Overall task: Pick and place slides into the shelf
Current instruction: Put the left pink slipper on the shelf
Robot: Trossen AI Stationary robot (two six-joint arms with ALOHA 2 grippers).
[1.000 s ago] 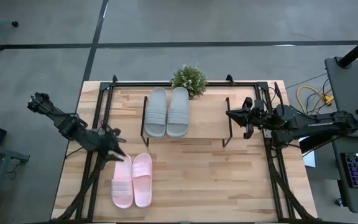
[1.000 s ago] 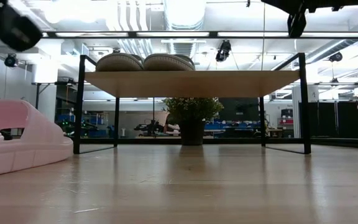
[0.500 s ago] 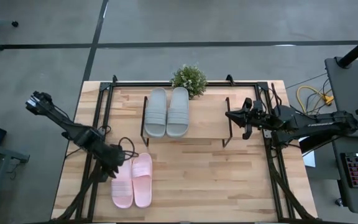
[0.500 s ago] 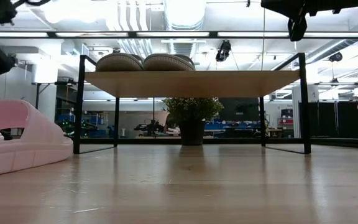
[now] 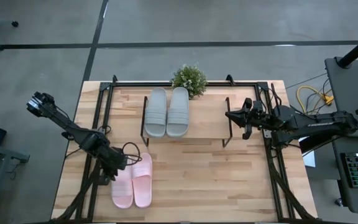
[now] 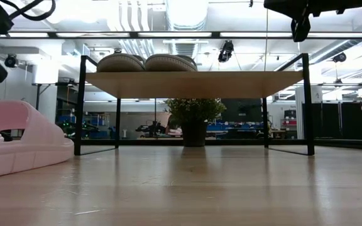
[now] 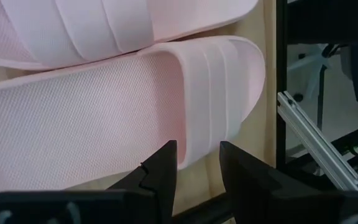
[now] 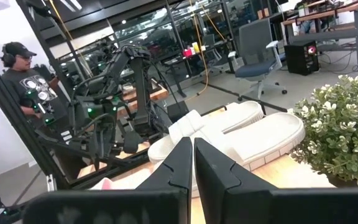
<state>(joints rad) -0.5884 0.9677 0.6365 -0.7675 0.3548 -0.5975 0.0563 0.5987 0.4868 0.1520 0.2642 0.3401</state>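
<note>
Two pale pink slides (image 5: pixel 132 180) lie side by side, soles down, on the table's near left part. My left gripper (image 5: pixel 120 169) hangs above the left one's outer edge, about midway along it, open and tipped steeply down. In the left wrist view its fingers (image 7: pixel 196 146) stand over the outer edge of the left pink slide (image 7: pixel 104 118), beside its strap. The low view shows a gap between the gripper and the pink slide (image 6: pixel 17 138). Two grey-green slides (image 5: pixel 166 112) rest on the shelf (image 5: pixel 201 121) plank. My right gripper (image 5: pixel 232 115) hovers shut and level at the shelf's right end.
A small potted plant (image 5: pixel 189 79) stands behind the shelf at the table's far edge. The shelf's right half is bare plank. Black frame rails (image 5: pixel 98 124) run along both table sides. A person (image 8: pixel 20 68) stands in the room beyond the table.
My left gripper has come down and toward the table's near edge, tipping from nearly level to steeply downward, and now hangs over the left pink slide's outer edge, about midway along it. The slides have stayed where they were.
</note>
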